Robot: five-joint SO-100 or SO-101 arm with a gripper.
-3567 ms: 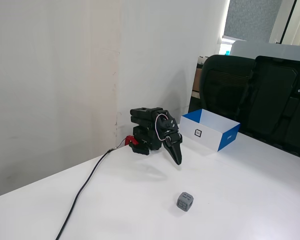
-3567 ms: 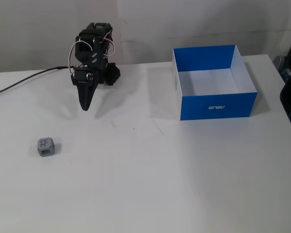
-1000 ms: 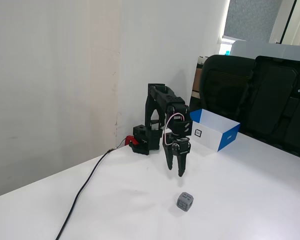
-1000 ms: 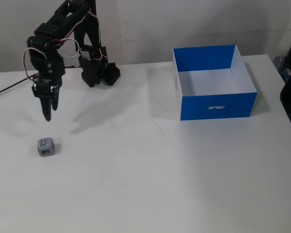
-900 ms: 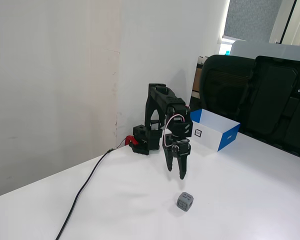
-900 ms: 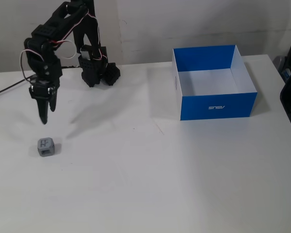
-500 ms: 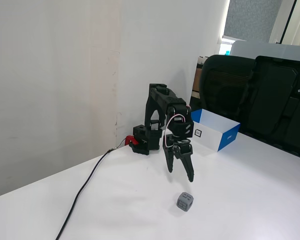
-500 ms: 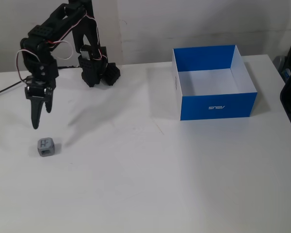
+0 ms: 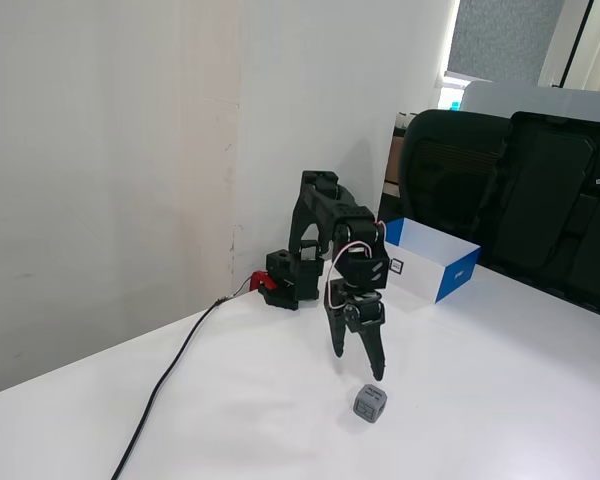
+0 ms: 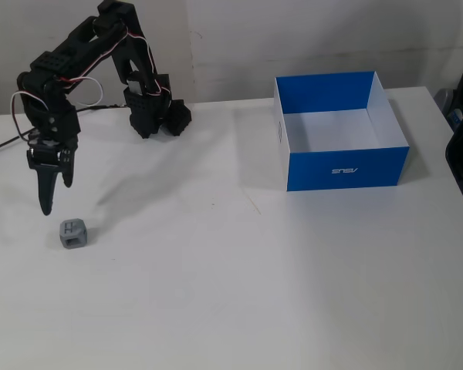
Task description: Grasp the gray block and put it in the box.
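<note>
Lowered since half a second ago, the hand hangs fingers-down, spread apart and empty, just above the gray block, far from the box.

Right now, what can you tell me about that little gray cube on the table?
The gray block is a small cube with rounded corners and sunken marks on its faces, plastic by the look of it. It sits flat on the white table, alone, with nothing touching it. The gripper hangs just above and beside it, fingers pointing down. The blue box is far off on the other side of the table.
</note>
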